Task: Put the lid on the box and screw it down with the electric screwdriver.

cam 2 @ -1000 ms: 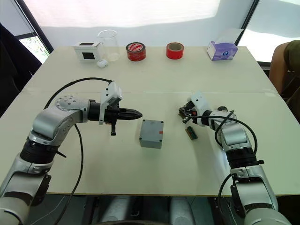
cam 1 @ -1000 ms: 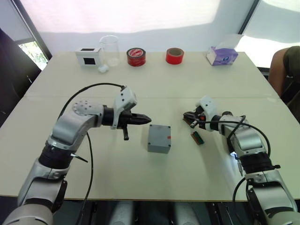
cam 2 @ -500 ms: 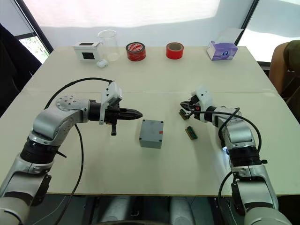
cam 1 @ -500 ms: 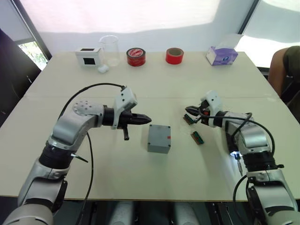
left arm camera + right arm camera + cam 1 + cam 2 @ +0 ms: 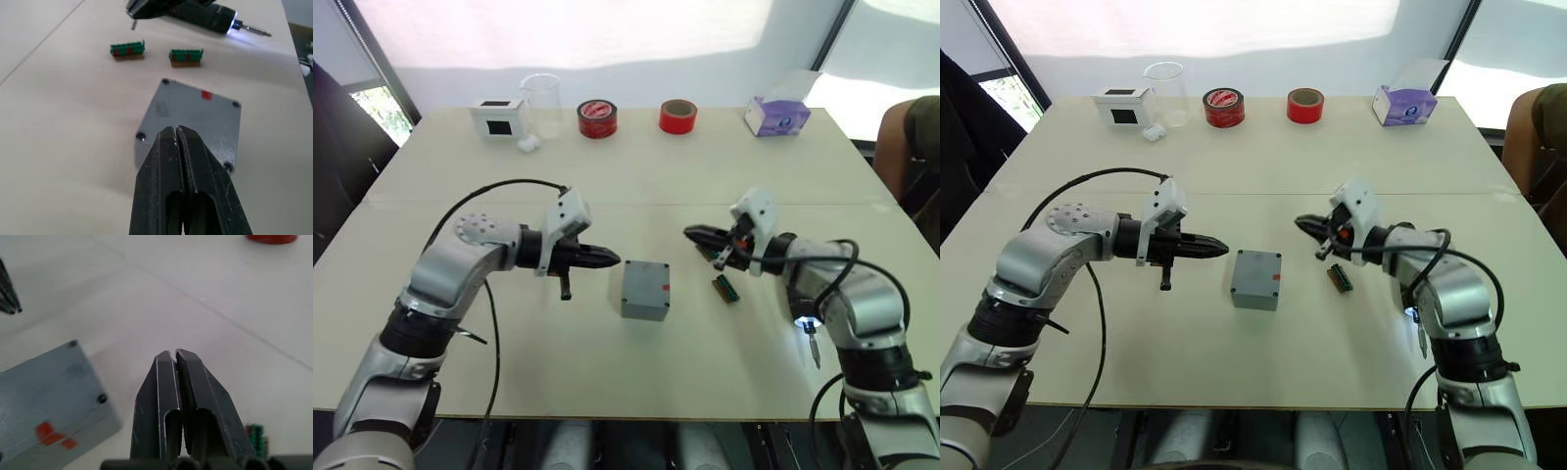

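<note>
The grey box (image 5: 645, 289) sits mid-table with its lid (image 5: 195, 115) already on, a small red sticker on top carrying no readable writing. The left gripper (image 5: 610, 260) hovers just beside it, fingers pressed together and empty. The right gripper (image 5: 693, 233), likewise closed on nothing, hangs above two green circuit strips (image 5: 127, 49). The electric screwdriver (image 5: 210, 17) lies beyond, its tip light on.

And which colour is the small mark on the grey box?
Red; the mark shows best in the left wrist view.
</note>
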